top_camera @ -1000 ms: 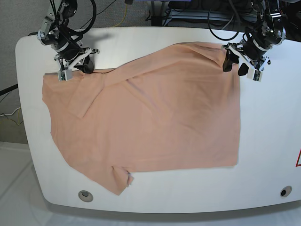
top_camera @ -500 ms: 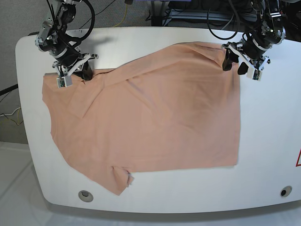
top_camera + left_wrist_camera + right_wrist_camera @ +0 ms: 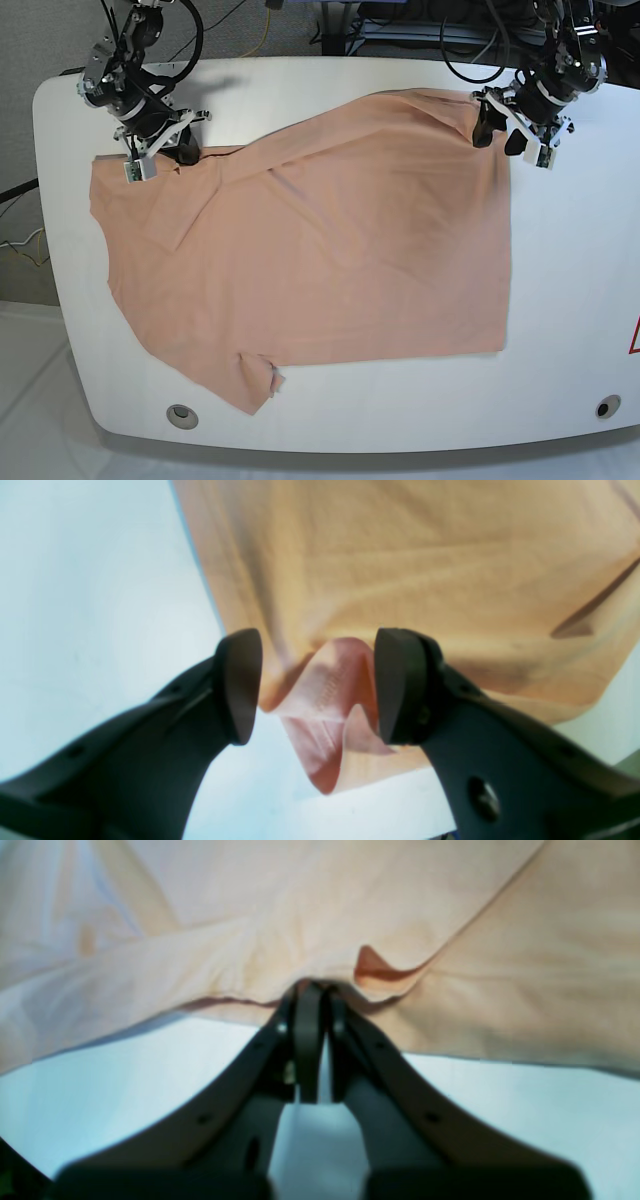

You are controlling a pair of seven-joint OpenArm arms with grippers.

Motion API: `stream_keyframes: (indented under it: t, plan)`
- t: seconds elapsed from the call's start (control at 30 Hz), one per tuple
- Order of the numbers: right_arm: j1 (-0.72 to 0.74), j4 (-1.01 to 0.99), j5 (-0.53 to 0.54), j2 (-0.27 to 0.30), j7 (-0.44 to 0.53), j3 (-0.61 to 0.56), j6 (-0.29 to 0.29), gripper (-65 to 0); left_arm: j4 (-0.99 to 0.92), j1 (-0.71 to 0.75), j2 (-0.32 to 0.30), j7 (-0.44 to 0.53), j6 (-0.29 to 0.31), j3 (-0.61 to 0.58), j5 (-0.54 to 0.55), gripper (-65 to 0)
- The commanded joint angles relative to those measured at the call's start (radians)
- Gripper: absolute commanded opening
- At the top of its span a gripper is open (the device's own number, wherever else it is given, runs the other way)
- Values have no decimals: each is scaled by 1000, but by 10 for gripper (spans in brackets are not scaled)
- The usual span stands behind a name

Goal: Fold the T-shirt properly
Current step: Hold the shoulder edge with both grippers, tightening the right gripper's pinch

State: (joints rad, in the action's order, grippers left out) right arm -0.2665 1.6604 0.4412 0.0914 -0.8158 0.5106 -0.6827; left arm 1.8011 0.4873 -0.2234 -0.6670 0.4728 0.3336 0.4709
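Peach cloth fills most of your base view: the T-shirt [image 3: 320,250] lies spread on the white table [image 3: 580,300], 1 sleeve curling toward the lower-left rim near a round table grommet [image 3: 180,413]. Bare table runs wide down the frame's right side and in a thinner band along the bottom, so you have room there to lay folds.

At the upper left, the right gripper [image 3: 315,990] has its fingers pressed together on the shirt's far edge. At the upper right, the left gripper [image 3: 310,685] stands with its fingers apart, straddling a bunched corner without pinching it.

If you lift now, only 1 corner rises, and the thin fabric will likely skew and drag sideways. Cables [image 3: 470,60] hang close behind both arms; pulling back could snag them.
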Motion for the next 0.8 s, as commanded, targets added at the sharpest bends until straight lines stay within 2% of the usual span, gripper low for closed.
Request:
stream_keyframes:
  t: [0.0, 0.1, 0.23, 0.3, 0.57, 0.77]
  plan:
    - [12, 17, 20, 8, 27, 6, -15, -607, 13, -6, -13, -7, 17, 4, 13, -362]
    - [12, 18, 21, 8, 32, 9, -15, -612, 13, -8, -13, -17, 24, 5, 12, -388]
    - [16, 16, 21, 8, 41, 11, -15, -615, 14, -10, -13, -16, 24, 3, 12, -388]
    - [18, 7, 19, 10, 67, 18, -15, -620, 14, -9, -12, 3, 9, -1, 13, -336]
    - [21, 6, 18, 11, 100, 21, -15, -613, 14, -8, -12, 17, 4, -1, 16, -319]
    - [17, -4, 20, 10, 65, 14, -15, -624, 9, -3, -11, 10, 8, 3, 12, -314]
